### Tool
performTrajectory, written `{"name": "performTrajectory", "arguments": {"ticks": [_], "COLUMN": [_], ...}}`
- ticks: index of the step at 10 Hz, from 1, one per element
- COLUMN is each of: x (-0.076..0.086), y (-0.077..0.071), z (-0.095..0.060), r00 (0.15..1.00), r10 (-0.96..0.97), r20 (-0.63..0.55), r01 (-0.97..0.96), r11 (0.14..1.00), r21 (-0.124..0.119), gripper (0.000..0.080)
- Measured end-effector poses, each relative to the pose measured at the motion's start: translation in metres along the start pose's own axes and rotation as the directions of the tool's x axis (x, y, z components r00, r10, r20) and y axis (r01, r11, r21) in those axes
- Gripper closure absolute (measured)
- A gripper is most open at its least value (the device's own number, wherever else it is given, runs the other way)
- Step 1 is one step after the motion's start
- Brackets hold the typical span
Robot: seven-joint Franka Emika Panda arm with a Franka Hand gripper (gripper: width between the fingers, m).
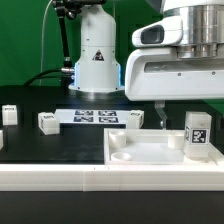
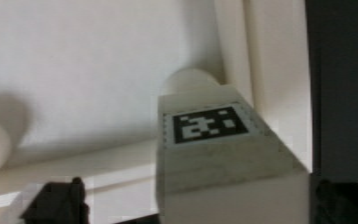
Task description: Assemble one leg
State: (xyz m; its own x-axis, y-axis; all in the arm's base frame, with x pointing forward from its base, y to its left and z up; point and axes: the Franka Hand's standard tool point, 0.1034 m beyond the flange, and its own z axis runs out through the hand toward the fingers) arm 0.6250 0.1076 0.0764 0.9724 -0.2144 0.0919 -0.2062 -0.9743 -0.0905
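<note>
A small white leg (image 1: 196,135) with a black-and-white tag stands upright on the large white panel (image 1: 140,150), at the corner on the exterior view's right. In the wrist view the leg (image 2: 220,140) rises between my two dark fingers. My gripper (image 1: 185,118) is right over the leg and open, also seen in the wrist view (image 2: 197,205). One finger (image 2: 60,200) stands clear of the leg with a gap. The other finger (image 2: 336,202) is close beside the leg. In the exterior view only one finger (image 1: 160,115) shows.
Four more small white legs lie on the black table behind the panel: two (image 1: 9,115) at the exterior view's far left, one (image 1: 48,121) beside them, one (image 1: 135,119) near the middle. The marker board (image 1: 95,116) lies between them. The robot base (image 1: 97,55) stands behind.
</note>
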Motion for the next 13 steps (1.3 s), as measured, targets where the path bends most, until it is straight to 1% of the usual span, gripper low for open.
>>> {"name": "performTrajectory", "arguments": {"ticks": [1, 2, 3, 6, 7, 8, 9, 10, 12, 13], "x": [-0.0001, -0.0001, -0.0001, -0.0003, -0.0007, -0.0007, -0.0017, -0.0034, -0.0042, -0.004], "y": [0.0, 0.0001, 0.0001, 0.0002, 0.0003, 0.0013, 0.0, -0.0033, -0.0037, -0.0033], "z": [0.0001, 0.0002, 0.0002, 0.0006, 0.0012, 0.0014, 0.0017, 0.0023, 0.0032, 0.0036], "r00": [1.0, 1.0, 1.0, 1.0, 0.993, 0.963, 0.912, 0.836, 0.691, 0.589], "r10": [0.004, 0.004, 0.004, 0.029, 0.118, 0.269, 0.409, 0.549, 0.723, 0.808], "r20": [0.0, 0.0, 0.0, 0.001, 0.0, -0.011, -0.011, -0.004, 0.001, 0.007], "r01": [-0.004, -0.004, -0.004, -0.029, -0.118, -0.269, -0.409, -0.548, -0.722, -0.808], "r11": [1.0, 1.0, 1.0, 1.0, 0.993, 0.963, 0.912, 0.836, 0.691, 0.589], "r21": [0.0, 0.0, 0.0, 0.0, 0.006, 0.019, 0.026, 0.032, 0.028, 0.031], "gripper": [0.016, 0.0356, 0.0512, 0.0509, 0.0509, 0.0509, 0.0509, 0.0509, 0.0509, 0.0509]}}
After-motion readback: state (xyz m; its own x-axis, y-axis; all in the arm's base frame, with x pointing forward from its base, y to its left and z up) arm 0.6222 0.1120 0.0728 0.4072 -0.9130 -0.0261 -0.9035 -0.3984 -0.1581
